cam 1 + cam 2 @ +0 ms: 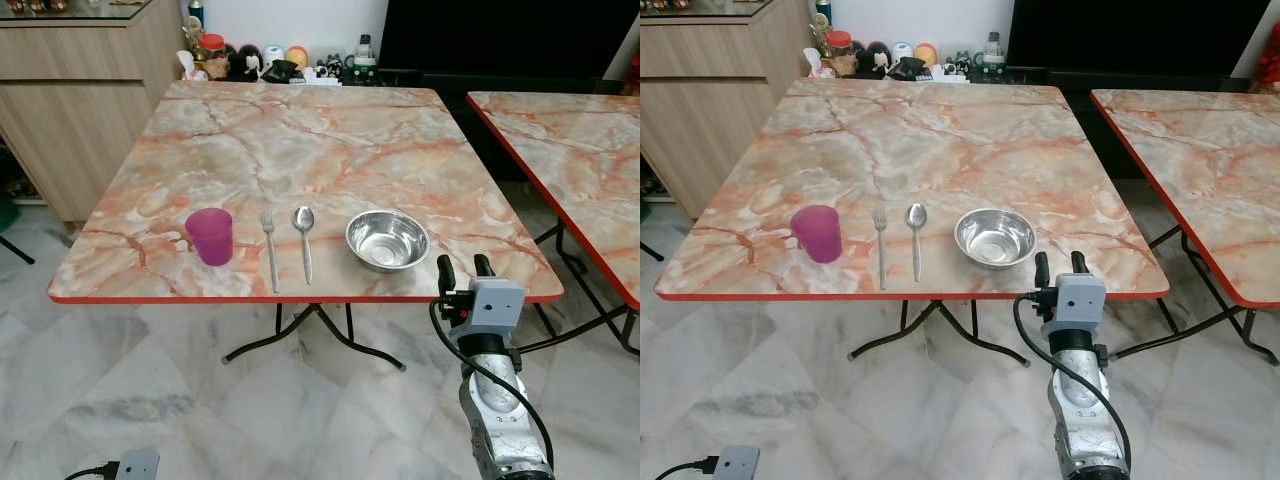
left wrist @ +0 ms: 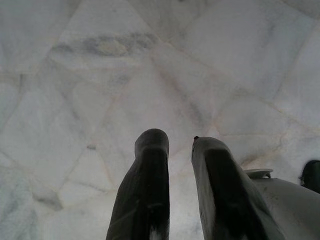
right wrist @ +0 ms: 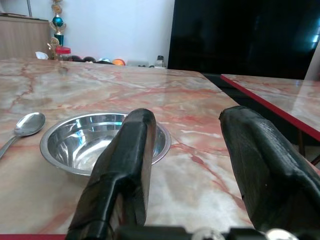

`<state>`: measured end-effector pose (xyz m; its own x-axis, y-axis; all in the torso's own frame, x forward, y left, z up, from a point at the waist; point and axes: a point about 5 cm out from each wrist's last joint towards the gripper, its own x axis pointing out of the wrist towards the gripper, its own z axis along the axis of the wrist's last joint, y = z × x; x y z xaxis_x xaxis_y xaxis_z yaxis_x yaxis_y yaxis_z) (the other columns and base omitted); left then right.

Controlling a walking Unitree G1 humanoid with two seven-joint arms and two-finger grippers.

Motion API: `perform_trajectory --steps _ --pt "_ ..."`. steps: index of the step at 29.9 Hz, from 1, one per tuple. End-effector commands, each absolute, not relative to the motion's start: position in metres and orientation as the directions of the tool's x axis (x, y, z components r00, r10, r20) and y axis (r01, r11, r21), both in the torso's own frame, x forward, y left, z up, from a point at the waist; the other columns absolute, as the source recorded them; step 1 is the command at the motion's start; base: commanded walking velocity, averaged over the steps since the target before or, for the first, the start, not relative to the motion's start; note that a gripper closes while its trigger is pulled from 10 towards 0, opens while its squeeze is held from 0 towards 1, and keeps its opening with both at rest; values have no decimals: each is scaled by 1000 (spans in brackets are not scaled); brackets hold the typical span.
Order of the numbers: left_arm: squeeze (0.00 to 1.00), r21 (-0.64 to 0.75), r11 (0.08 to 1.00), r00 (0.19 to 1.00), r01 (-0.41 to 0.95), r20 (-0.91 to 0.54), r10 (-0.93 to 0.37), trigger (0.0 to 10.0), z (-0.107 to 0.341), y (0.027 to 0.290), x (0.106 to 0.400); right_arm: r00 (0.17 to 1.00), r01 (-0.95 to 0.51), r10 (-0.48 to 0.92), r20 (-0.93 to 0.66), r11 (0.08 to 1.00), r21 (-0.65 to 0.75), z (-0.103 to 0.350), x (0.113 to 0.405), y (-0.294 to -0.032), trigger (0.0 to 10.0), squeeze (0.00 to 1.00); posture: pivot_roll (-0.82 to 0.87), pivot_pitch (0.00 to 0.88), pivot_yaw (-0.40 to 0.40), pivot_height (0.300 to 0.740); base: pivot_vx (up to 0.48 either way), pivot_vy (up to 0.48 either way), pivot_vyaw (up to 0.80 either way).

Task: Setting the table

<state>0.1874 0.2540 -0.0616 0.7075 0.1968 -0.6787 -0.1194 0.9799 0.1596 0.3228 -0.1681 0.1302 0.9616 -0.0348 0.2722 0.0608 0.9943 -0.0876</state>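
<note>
Steel bowl (image 1: 387,240): upright near the front edge of the marble table (image 1: 300,140), rightmost in a row with spoon (image 1: 304,240), fork (image 1: 269,248), pink cup (image 1: 210,236). Right gripper (image 1: 461,270), fingers parted, empty, hovers at table's edge, bowl just ahead-left. Left gripper (image 2: 180,150) hangs idle, slightly parted.

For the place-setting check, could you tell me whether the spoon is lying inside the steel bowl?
No, the spoon lies flat on the table between the fork and the steel bowl, apart from both.
</note>
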Motion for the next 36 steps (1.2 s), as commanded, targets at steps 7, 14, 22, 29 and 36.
perform_trajectory --steps 7,14,22,29,36 --pt "0 157 980 690 -123 -696 198 10000 -65 256 180 966 44 -20 259 995 -89 128 323 -167 10000 0 58 148 -29 740 353 0 0" --pt "0 159 979 688 -127 -697 202 10000 -65 258 179 965 37 -13 262 995 -88 129 324 -165 10000 0 61 147 -29 740 480 0 0" --pt "0 180 974 690 -136 -689 223 10000 -64 260 179 967 22 2 256 996 -90 128 324 -163 10000 0 60 149 -30 740 393 0 0" --pt "0 179 975 692 -135 -687 222 10000 -64 259 179 968 24 -15 251 999 -31 127 318 -161 10000 0 60 151 -31 740 0 0 0" --pt "0 190 972 690 -138 -686 231 10000 -65 260 177 960 29 -42 276 998 50 136 295 -167 10000 0 54 158 -36 740 0 0 0"
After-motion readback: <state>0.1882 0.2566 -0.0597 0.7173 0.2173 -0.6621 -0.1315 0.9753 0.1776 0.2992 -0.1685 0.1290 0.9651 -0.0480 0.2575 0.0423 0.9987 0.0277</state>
